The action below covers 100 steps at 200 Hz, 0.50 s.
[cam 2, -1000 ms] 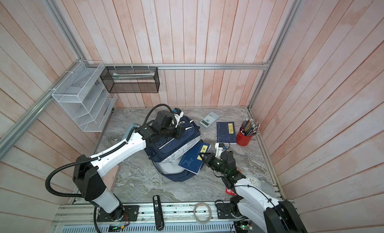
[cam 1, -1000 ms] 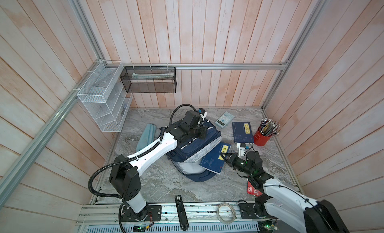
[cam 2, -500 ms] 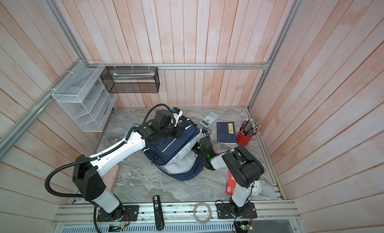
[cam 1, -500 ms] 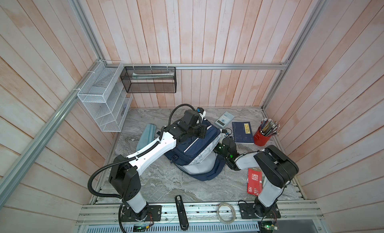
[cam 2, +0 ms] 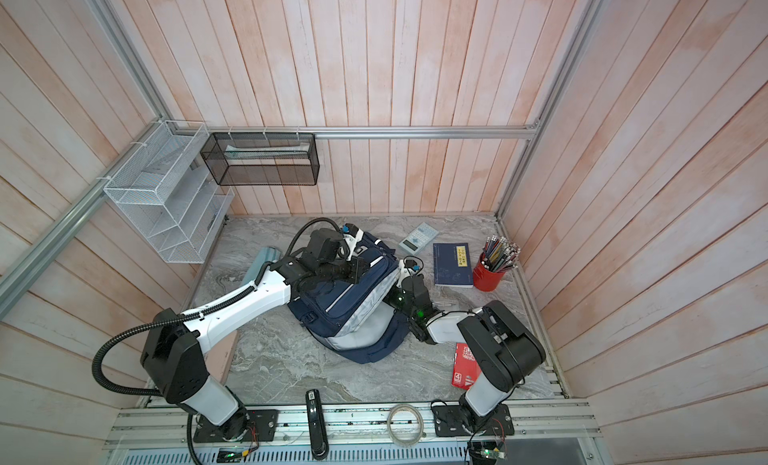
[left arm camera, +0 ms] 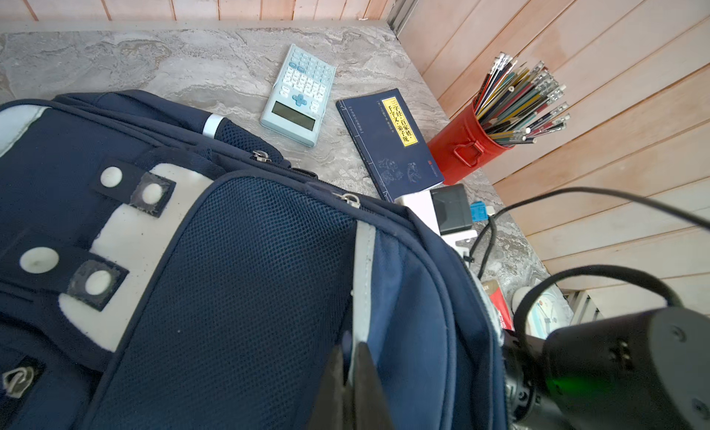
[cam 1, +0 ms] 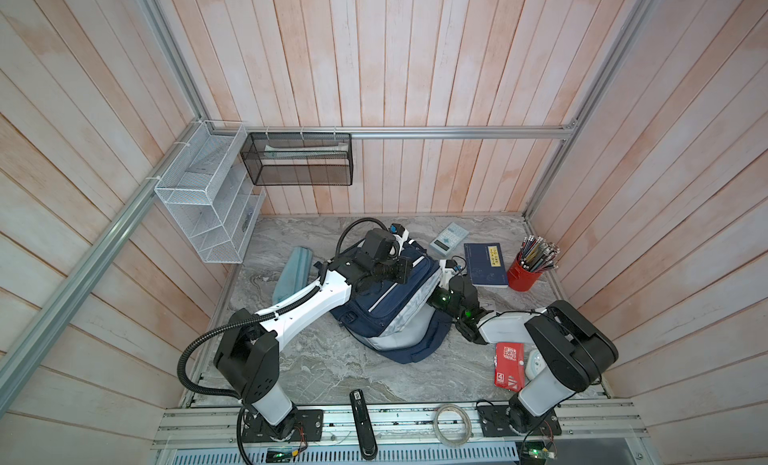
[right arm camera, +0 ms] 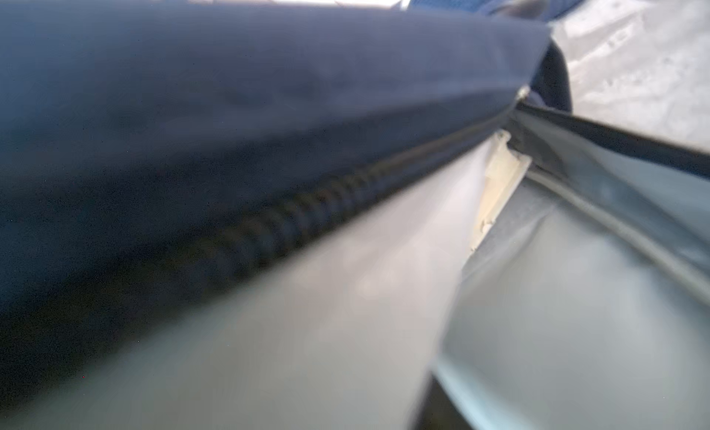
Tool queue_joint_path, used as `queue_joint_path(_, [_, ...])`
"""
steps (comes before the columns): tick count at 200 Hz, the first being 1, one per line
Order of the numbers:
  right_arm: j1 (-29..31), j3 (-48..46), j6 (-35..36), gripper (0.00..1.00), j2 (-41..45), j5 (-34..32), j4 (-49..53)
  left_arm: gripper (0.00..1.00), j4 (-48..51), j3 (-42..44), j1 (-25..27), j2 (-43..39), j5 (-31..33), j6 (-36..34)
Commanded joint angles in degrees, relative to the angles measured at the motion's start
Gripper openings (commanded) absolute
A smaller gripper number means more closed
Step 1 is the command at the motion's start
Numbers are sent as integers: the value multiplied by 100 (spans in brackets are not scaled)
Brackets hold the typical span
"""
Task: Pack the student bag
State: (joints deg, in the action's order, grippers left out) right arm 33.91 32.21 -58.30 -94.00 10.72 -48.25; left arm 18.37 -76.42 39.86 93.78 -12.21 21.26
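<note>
Marble table (cam 1: pixel 332 359) carries the student bag (cam 1: pixel 390 301) at its middle. My left pincer (left arm camera: pixel 350 341) is clamped together on its fabric. My right pincer (cam 1: pixel 434 294) reaches under the flap; I cannot tell its state.

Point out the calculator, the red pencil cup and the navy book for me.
calculator (left arm camera: pixel 297 95): left wrist view, on its keys.
pencil cup (left arm camera: pixel 457 136): left wrist view, on its red side wall.
book (left arm camera: pixel 388 151): left wrist view, on the plain navy cover.
</note>
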Motion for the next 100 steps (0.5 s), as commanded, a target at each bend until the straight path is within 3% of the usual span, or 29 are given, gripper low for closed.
queue_joint_path(1, [122,307,265,20,-351,345,131,0,-419,49,-13,-181,-276,86])
queue_joint_path(25, [265,675,69,11,-802,434,-287,0,-364,54,-4,-235,-367,158])
queue_joint_path(49, [500,1032,217,14,-985,291,-150,0,-407,132,-13,-299,-495,195])
queue_joint_path(68, [496,732,162,17,-886,184,-335,0,-362,163,-13,-269,-413,153])
queue_joint_path(76, [452,568,182,22,-764,150,-287,0,-338,184,-13,-237,-346,129])
queue_joint_path(88, [365,395,298,43,-540,217,-21,0,-364,255,-21,-226,-266,133])
queue_joint_path(100, [306,242,481,55,-245,284,381,0,-464,363,-21,-228,-263,163])
